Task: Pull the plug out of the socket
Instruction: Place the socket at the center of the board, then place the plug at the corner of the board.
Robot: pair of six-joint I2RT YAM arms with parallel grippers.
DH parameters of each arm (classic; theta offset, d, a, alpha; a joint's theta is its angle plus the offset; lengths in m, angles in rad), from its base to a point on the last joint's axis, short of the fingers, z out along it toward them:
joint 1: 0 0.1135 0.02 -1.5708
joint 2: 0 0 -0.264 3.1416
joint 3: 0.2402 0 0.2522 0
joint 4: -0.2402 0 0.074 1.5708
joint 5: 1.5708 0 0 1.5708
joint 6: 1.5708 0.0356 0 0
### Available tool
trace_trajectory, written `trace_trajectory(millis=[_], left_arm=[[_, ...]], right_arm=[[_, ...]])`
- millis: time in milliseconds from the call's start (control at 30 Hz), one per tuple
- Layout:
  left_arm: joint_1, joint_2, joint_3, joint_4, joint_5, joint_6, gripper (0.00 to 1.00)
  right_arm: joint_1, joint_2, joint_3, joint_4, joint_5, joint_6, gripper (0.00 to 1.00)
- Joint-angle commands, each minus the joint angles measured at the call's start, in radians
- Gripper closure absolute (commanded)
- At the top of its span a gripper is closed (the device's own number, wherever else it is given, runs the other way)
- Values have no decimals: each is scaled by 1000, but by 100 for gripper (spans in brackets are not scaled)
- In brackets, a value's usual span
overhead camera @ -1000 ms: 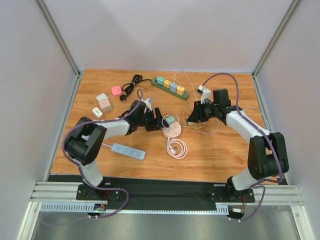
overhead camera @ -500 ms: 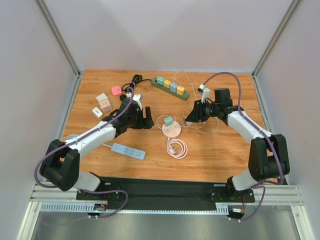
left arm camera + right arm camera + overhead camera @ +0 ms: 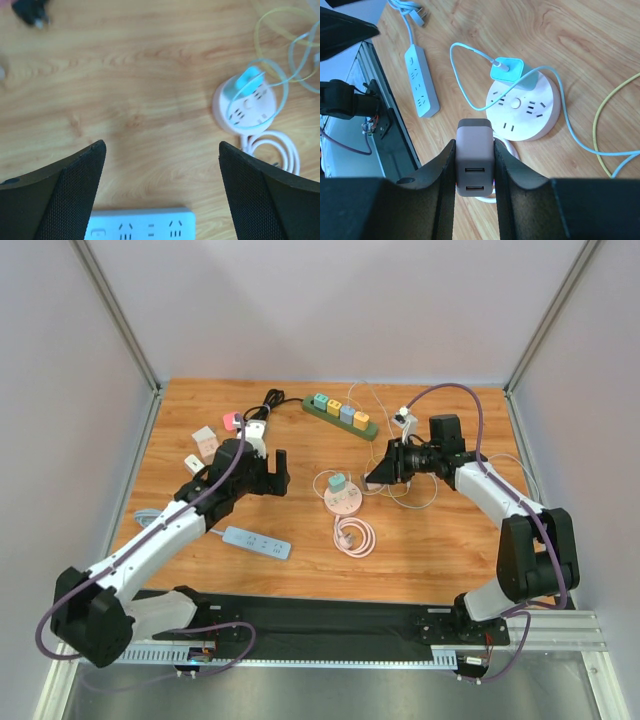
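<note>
A mauve USB plug (image 3: 475,160) is pinched between the fingers of my right gripper (image 3: 474,145), clear of the round pink-and-white socket (image 3: 540,120) and hanging above the wood beside it. A teal plug (image 3: 507,70) with a pale blue cable is still seated in that socket. From above, the right gripper (image 3: 378,476) hovers just right of the socket (image 3: 345,506) and the teal plug (image 3: 338,482). My left gripper (image 3: 277,472) stands wide open and empty, left of the socket. Its wrist view shows the left gripper (image 3: 161,145) over bare wood, with the socket (image 3: 250,112) at the upper right.
A pale blue power strip (image 3: 257,542) lies near the left arm, and it also shows as the strip (image 3: 142,225) below the left fingers. The socket's white cable (image 3: 353,537) is coiled in front of it. At the back are a green strip with coloured adapters (image 3: 340,415), a black cord (image 3: 262,410) and small cube adapters (image 3: 207,443). Loose thin cables (image 3: 412,492) lie under the right arm.
My left gripper has drawn back to the left, away from the round socket, and its jaws have spread wider. The right gripper keeps its hold on the mauve plug, almost unmoved.
</note>
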Motion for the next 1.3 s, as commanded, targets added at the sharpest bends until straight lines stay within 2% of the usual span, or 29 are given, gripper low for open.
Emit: trace_trajectory(millis=[0,67,167,267,333,367,500,600,833,1133,1267], left_arm=[[2,-75,-28,158,102,135,0],[-3,-112,-65,273,250,248,0],[-18,-158,-140,404,370,345,0],[-50,-170,-166,456,497,432,0],[-92,-164,-162,467,531,482,0],[-112,-160,-163,476,562,553,0],[-222,-152,-188,524,525,747,1],[-259,-135,-211,600,501,805,0],[-322,-43,-182,642,449,875,0],[-374,89,-131,720,340,865,1],[-393,142,-91,723,300,858,6]], right_arm=[[-4,0,9,46,-65,32,100],[-5,0,7,54,-77,40,100],[-2,0,2,77,-117,67,100],[1,11,-4,113,-173,115,100],[12,26,-8,149,-210,155,100],[16,34,-10,156,-238,165,100],[61,48,-8,172,-263,179,100],[90,49,-4,172,-278,178,100],[124,35,-2,173,-273,181,100],[145,37,-4,182,-270,201,100],[148,37,-5,193,-278,215,100]])
